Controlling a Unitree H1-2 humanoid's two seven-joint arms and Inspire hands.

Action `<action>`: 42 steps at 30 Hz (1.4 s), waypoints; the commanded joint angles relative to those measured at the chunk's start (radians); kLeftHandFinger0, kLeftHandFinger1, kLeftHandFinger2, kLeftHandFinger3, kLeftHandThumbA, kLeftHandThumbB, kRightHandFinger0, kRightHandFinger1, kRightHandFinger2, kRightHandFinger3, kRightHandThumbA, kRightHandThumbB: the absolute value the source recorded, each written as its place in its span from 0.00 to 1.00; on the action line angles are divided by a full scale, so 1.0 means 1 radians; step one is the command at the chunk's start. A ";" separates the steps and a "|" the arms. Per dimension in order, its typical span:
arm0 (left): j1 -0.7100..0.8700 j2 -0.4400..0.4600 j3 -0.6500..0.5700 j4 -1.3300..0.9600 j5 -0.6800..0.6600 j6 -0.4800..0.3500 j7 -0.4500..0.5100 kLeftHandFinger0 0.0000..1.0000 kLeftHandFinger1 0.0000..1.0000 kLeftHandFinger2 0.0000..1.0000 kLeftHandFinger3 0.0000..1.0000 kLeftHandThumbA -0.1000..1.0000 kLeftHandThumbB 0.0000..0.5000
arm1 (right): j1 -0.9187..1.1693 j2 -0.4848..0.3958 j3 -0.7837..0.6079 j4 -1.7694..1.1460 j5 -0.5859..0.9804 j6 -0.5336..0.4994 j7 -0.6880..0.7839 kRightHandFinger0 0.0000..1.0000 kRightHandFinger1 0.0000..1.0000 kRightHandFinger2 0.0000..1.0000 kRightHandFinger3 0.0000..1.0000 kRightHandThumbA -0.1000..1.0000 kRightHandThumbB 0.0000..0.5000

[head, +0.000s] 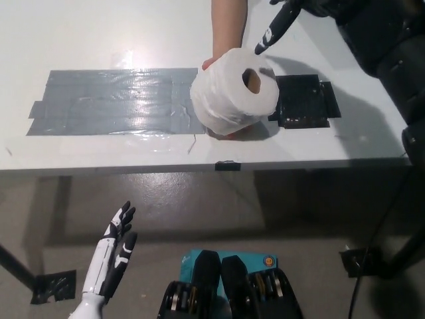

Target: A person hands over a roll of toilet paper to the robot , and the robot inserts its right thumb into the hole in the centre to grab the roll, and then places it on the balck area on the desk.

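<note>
Above the table [99, 40], right hand [282, 16] open, one digit aimed down-left at roll [234, 92]; core hole faces near-right. Left hand [114, 246] open, resting low.

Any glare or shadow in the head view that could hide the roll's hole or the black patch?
Head view: glare streaks the grey taped area only; the toilet paper roll shows its hole clearly; the right robot hand casts a soft shadow near the black area, still readable; the left robot hand rests low.
</note>
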 commanded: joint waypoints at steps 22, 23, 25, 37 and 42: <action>-0.020 0.027 -0.015 -0.027 0.025 -0.014 0.010 1.00 1.00 1.00 1.00 0.96 0.38 | -0.015 0.005 -0.011 0.045 -0.117 -0.058 -0.053 1.00 1.00 1.00 1.00 1.00 0.90; -0.019 0.028 -0.015 -0.030 0.022 -0.012 0.007 1.00 1.00 1.00 1.00 0.96 0.37 | -0.011 0.005 -0.016 0.044 -0.111 -0.084 -0.037 1.00 1.00 1.00 1.00 1.00 0.81; -0.022 0.029 -0.017 -0.029 0.020 -0.011 0.004 1.00 1.00 1.00 1.00 0.95 0.38 | -0.004 0.005 -0.041 0.046 -0.083 -0.111 -0.010 1.00 1.00 1.00 1.00 1.00 0.72; -0.030 0.033 -0.022 -0.031 0.019 -0.004 0.001 1.00 1.00 1.00 1.00 0.96 0.37 | 0.003 0.027 -0.084 0.059 -0.075 -0.199 -0.003 1.00 1.00 1.00 1.00 1.00 0.67; -0.034 0.033 -0.022 -0.019 0.023 -0.016 0.009 1.00 1.00 1.00 1.00 0.96 0.38 | -0.001 0.032 -0.096 0.062 -0.081 -0.182 -0.006 1.00 1.00 1.00 1.00 1.00 0.74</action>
